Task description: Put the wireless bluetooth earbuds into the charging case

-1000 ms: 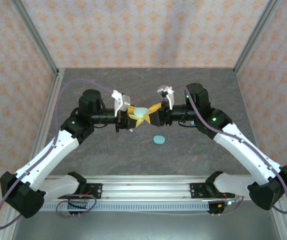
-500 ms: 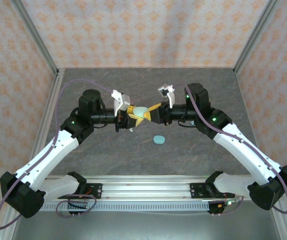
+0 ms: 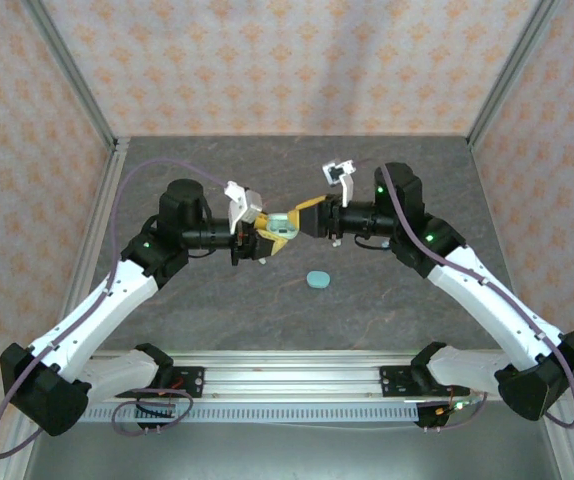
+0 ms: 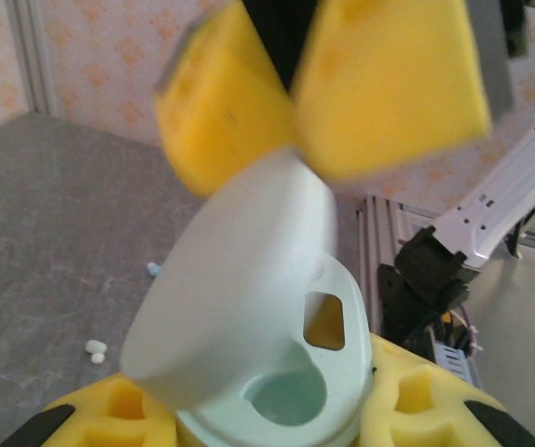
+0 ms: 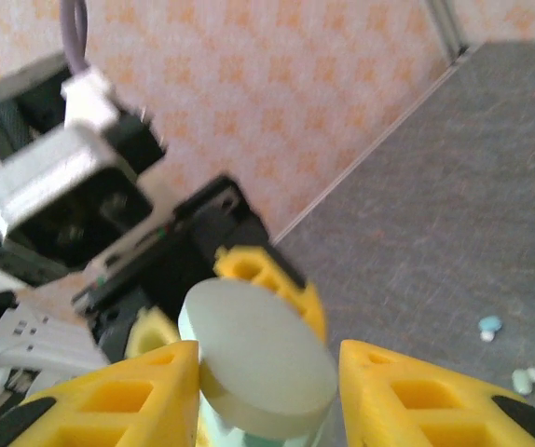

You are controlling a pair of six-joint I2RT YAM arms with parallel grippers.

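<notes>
Both arms meet in mid-air over the table (image 3: 217,300), centre of the top view. Left gripper (image 3: 259,240) is clamped on the base of the case (image 3: 280,226). In the left wrist view my yellow pads (image 4: 90,419) hug the mint base at the bottom edge. Right gripper (image 3: 305,218) looks pinched on the rim of the lid (image 4: 230,298), with its pads at the top of that frame. The lid is swung up. The one well (image 4: 286,400) I can see is empty.

Nothing is inserted yet. The buds (image 4: 97,350) lie loose on the table. In the left wrist view one is at lower left and another is up and to its right. The right wrist view has two pale specks at lower right, and I can't tell if they're the same pieces. A second case (image 3: 317,279), closed, sits on the table just below the held one.

Handling, my guess:
- Buds are tiny, light, smooth and rounded, so they're likely to squirt out of foam pads or roll when nudged.
- Take each bud across its widest part with my fingertips low to the table, and close gently.
- The case is hard, slick plastic and the hinge is the weak spot. Grip the base by its sides and don't lever the lid past its stop.
- One gripper has to let go to fetch buds. The lid may then drop, so better to park the open case flat first.
</notes>
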